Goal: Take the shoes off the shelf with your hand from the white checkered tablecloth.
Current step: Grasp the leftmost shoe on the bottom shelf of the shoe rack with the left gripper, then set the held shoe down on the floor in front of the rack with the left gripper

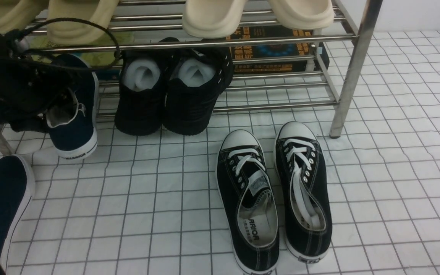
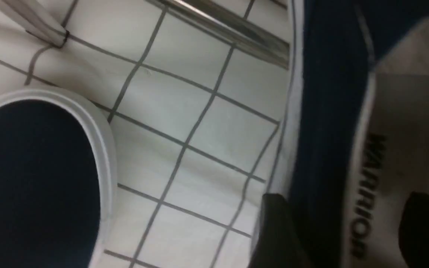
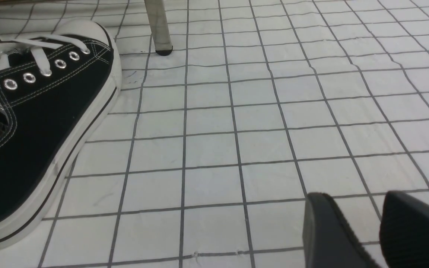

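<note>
My left gripper (image 1: 54, 109), black with looping cables, is shut on the side wall of one navy slip-on shoe (image 1: 75, 126) at the front left of the steel shelf (image 1: 351, 72). The shoe is tilted, heel towards me. In the left wrist view one finger (image 2: 277, 230) is outside the shoe (image 2: 330, 111) and the other (image 2: 426, 227) is on its grey lining. The second navy shoe (image 1: 0, 194) lies on the white checkered tablecloth (image 1: 147, 198) at the near left; its toe also shows in the left wrist view (image 2: 32, 178). My right gripper (image 3: 356, 223) is open and empty, low over the cloth.
Two all-black shoes stuffed with white foam (image 1: 166, 91) stand on the shelf's bottom tier. A pair of black lace-up sneakers (image 1: 273, 191) lies on the cloth in front of the shelf's right leg. Cream slippers (image 1: 258, 13) sit on the upper tier.
</note>
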Controlling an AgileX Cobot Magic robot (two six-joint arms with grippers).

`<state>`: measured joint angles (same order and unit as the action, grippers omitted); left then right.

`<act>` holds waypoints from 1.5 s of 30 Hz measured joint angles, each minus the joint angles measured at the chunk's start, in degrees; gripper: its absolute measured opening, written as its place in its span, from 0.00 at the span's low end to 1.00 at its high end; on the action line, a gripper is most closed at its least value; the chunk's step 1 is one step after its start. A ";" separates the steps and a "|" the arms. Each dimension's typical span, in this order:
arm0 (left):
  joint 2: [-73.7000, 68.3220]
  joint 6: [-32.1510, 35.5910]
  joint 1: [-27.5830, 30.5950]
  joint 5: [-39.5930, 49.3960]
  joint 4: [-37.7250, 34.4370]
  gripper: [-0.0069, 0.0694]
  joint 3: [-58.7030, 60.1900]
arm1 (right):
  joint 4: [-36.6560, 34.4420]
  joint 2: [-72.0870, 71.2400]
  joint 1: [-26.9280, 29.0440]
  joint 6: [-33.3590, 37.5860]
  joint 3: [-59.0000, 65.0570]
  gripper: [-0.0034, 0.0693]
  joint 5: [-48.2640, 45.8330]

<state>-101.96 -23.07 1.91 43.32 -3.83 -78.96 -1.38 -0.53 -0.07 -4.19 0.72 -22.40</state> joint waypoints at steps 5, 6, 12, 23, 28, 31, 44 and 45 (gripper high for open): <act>-1.91 -0.46 0.00 0.39 2.84 0.50 0.00 | 0.00 0.00 0.00 0.00 0.00 0.38 0.00; -1.99 -0.46 0.00 0.45 3.22 0.49 0.00 | 0.00 0.00 0.00 0.00 0.00 0.38 0.00; 0.09 -0.07 0.00 6.26 7.60 0.13 0.00 | 0.00 0.00 0.00 0.00 0.00 0.38 0.00; 16.77 -0.27 0.00 24.94 12.08 0.12 9.71 | 0.00 0.00 0.00 0.00 0.00 0.38 0.00; 19.74 -0.27 0.00 20.47 12.02 0.12 20.94 | 0.00 0.00 0.00 0.00 0.00 0.38 0.00; 19.74 -0.18 0.00 16.71 12.25 0.12 25.27 | 0.00 0.00 0.00 0.00 0.00 0.38 0.00; 20.98 7.06 0.00 9.89 11.38 0.21 30.47 | 0.00 0.00 0.00 0.00 0.00 0.38 0.00; 21.12 7.36 0.00 9.89 11.22 0.22 30.47 | 0.00 0.00 0.00 0.00 0.00 0.38 0.00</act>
<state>-80.84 -15.71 1.91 53.21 7.39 -48.49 -1.38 -0.53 -0.07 -4.19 0.72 -22.40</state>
